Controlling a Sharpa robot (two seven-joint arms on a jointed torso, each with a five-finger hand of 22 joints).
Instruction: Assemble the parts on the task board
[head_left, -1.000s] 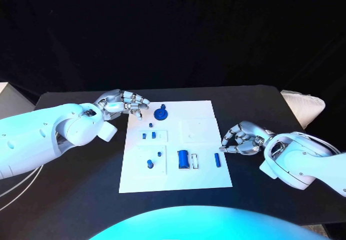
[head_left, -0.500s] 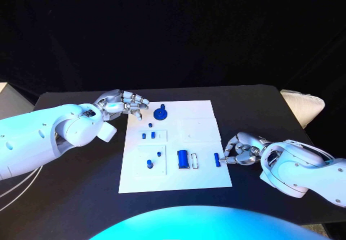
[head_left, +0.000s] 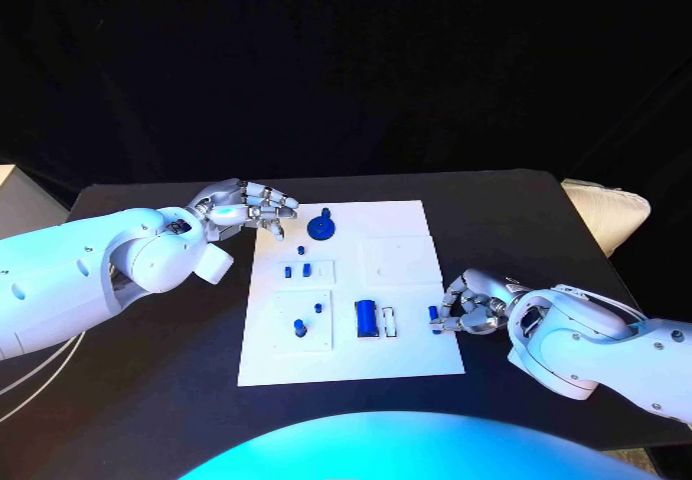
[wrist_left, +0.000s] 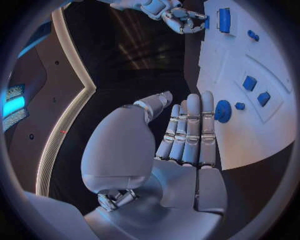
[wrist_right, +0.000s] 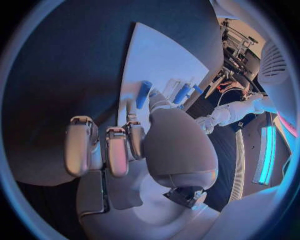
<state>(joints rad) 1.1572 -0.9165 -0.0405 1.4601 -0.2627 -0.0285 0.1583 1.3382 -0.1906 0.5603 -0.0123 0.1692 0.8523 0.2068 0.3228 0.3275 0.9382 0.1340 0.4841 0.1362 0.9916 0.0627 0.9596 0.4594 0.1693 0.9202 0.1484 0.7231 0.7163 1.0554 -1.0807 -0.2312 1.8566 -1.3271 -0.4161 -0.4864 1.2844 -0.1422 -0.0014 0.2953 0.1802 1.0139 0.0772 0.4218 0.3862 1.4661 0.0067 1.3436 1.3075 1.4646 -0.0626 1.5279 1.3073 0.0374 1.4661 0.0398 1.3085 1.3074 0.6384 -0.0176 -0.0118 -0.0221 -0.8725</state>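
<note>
White is the board (head_left: 404, 355) in the middle of the black table (head_left: 534, 215). Small blue parts lie on it. A round blue part (head_left: 322, 228) sits near the board's 12 o'clock end. Two little ones (head_left: 299, 270) lie just below it. A fat blue part (head_left: 366, 318) lies near the middle. A thin blue pin (head_left: 434, 319) lies at the board's 3 o'clock edge.

The right hand (head_left: 472, 303) is at that edge. Its fingers curl in close at the pin, but I cannot tell if they hold it.

The left hand (head_left: 245, 209) is at the board's 11 o'clock corner. Its fingers are close together and hold nothing.
</note>
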